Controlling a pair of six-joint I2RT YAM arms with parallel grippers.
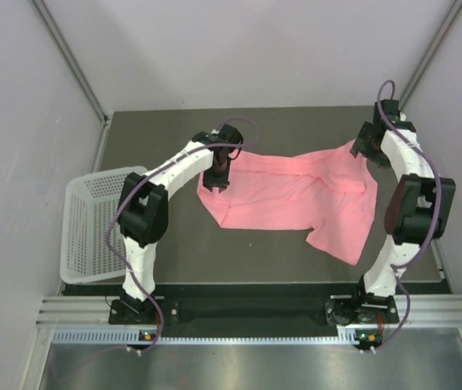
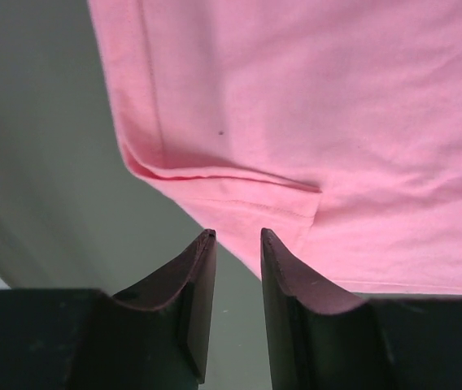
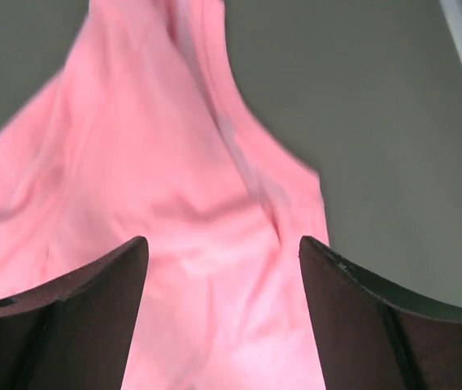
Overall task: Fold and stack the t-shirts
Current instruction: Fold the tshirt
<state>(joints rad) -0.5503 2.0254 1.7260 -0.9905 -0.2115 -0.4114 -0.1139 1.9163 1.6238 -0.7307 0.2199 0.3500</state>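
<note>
The dark table (image 1: 174, 260) carried the salmon-pink t-shirt (image 1: 288, 195) across its middle and right, spread loosely rather than flat, with wrinkles and a doubled-over layer through its centre. The white basket (image 1: 93, 219) sat well apart at the table's left edge, and no cloth showed in it.

The left gripper (image 1: 216, 175) hovered over the shirt's left end. In the left wrist view its fingers (image 2: 202, 268) stood a narrow way apart with bare table between them and nothing held, the stitched hem (image 2: 247, 203) lying just ahead of the tips. The right gripper (image 1: 365, 150) hung above the far right corner, jaws wide apart over the pink cloth (image 3: 150, 162) and gripping none of it.

The step looked like taking both ends to straighten the shirt before a first fold. Done well, each claw would pinch a single layer at the hem edge — not the folded-under lip near the left tips — and the two would draw apart evenly, so the middle creases pull out instead of bunching.

The shirt's long axis ran left to right across the table, tilted a little toward the far right corner. One lobe trailed toward the near edge on the right — sleeve or body, I could not tell, nor which end held the neck.
</note>
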